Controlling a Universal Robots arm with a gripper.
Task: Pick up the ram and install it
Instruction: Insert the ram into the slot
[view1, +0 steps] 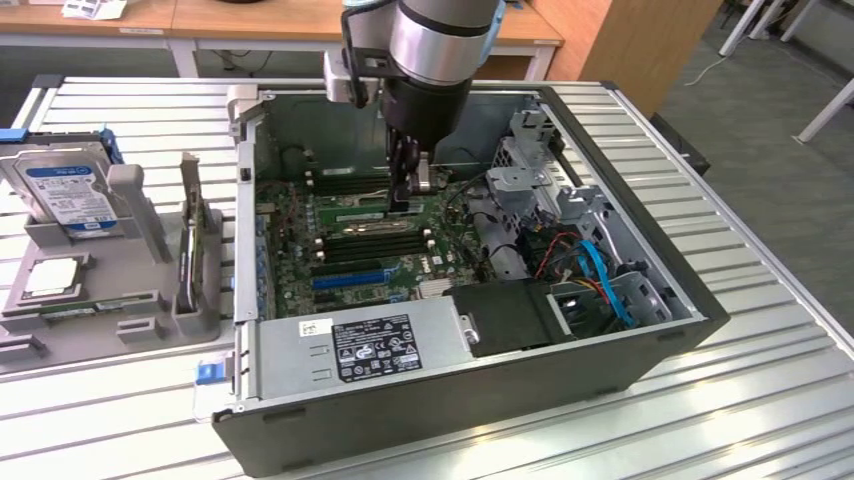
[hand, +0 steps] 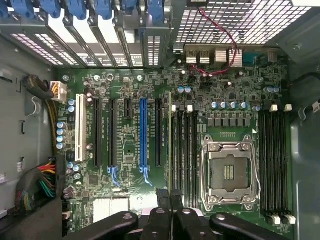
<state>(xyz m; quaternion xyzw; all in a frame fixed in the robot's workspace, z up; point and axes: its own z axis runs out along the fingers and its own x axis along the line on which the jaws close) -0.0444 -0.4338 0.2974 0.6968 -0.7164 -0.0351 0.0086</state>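
Case walls (view1: 534, 400) near; end effector (hand: 169, 195) clamps ram (hand: 170, 145) edge-on.

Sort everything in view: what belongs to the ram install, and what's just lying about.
Job in hand:
- ram, edge-on, gripped by the shut fingers
- black memory slots beside it
- motherboard
- case

Lying about:
- hard drive
- processor
- grey holder
- power supply
- blue cables

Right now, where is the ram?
In the wrist view, the ram is gripped edge-on in the shut end effector, inside the computer case, alongside the black memory slots next to the empty processor socket.
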